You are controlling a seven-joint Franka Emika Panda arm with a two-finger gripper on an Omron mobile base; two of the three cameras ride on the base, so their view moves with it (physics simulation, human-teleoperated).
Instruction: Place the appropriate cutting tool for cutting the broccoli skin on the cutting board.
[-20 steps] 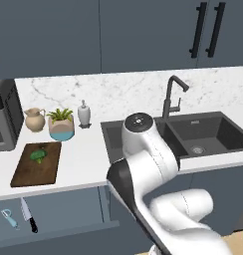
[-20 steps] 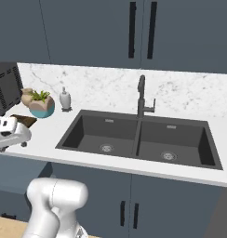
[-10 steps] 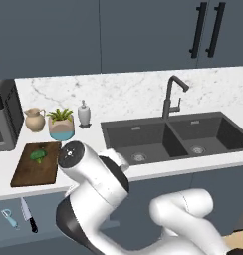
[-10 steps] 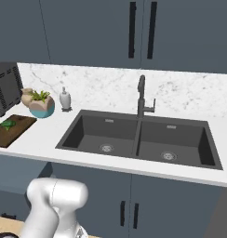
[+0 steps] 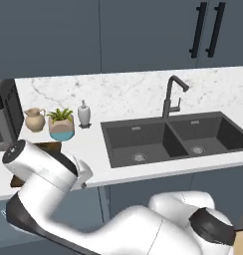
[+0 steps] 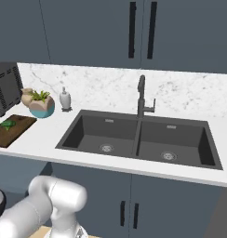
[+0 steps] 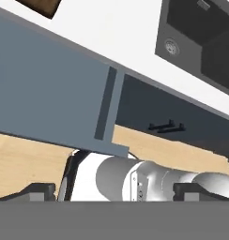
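The white counter is running past the dark double sink, and my hand is hanging low in front of it, looking down into the open blue-grey drawer under its edge. The cutting board is lying flat at the counter's far left end, just in front of the toaster and the potted plant. My gripper is standing spread wide, the fingertips well apart and grasping nothing.

The broccoli is sitting on the board towards its back end, and I am seeing no blade lying beside it there. The peeler itself is lying in the open drawer.

So I am judging the task as hardly begun. The board and the floret are waiting in place, while everything of my own part is left: reaching the peeler in the drawer, closing on its handle, lifting it, carrying it up over the counter edge and laying it on the board.
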